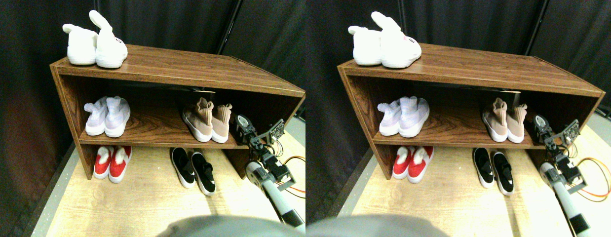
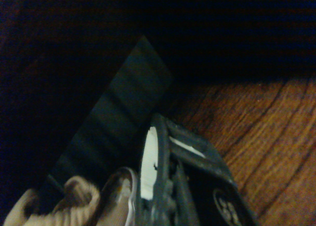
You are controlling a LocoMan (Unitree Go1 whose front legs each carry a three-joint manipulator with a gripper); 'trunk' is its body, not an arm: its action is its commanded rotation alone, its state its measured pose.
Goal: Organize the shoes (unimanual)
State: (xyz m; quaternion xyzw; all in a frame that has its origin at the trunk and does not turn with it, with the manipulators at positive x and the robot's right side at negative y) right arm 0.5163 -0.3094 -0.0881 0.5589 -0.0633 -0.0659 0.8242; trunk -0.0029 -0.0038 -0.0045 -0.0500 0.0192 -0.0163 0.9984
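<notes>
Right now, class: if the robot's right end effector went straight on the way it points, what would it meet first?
Probably the shelf's dark back. The right end effector sits beside the tan sneakers on the middle shelf board, pointing inward; depth is unclear.

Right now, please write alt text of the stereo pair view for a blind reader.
A brown wooden shoe rack holds white sneakers on top, pale lilac and tan knit pairs inside. Red shoes and black slip-ons stand on the floor; the right gripper reaches beside the tan pair.
</notes>
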